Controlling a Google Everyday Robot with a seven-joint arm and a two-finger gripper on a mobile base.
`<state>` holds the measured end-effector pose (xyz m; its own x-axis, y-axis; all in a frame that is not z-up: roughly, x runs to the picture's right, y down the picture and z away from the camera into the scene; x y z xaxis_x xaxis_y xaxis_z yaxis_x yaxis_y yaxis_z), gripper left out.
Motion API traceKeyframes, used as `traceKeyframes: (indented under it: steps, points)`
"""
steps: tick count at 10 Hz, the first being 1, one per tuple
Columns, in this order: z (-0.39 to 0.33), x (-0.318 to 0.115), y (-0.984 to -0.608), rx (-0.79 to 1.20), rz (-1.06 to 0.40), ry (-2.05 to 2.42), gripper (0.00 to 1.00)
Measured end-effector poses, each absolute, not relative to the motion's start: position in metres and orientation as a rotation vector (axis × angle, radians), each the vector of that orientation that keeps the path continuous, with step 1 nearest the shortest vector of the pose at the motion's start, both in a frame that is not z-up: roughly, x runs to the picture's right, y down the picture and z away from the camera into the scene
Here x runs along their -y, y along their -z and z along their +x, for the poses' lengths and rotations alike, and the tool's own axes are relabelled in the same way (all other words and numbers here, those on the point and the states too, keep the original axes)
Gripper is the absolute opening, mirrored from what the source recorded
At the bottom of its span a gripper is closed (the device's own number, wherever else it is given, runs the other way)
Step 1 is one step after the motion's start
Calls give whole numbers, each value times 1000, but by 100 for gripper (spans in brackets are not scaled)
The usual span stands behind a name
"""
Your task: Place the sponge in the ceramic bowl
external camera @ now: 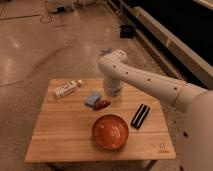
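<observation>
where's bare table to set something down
Bare wood on the table: left of the ceramic bowl, nearer than the white bottle. Crowded mid-back: gripper beside the sponge and a small red item; black box at right.
</observation>
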<state>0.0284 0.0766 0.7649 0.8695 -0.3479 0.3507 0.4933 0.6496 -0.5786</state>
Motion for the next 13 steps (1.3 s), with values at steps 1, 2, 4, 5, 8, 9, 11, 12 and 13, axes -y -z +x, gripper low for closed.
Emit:
traceKeyframes:
  steps: [1, 2, 4, 5, 8, 9, 11, 12, 13]
  points:
    - [22, -75, -770, 211, -730, 462, 41]
    - [19, -70, -774, 205, -735, 468, 41]
    - [28, -66, -781, 225, -753, 553, 41]
    - [28, -73, -782, 228, -751, 559, 41]
    - [22, -93, -767, 215, -749, 530, 29]
    - [15, -88, -763, 219, -751, 539, 21]
    - [15, -84, -770, 223, -756, 548, 22]
    - [15, -87, -774, 227, -755, 552, 29]
    - [18, -91, -776, 224, -756, 559, 39]
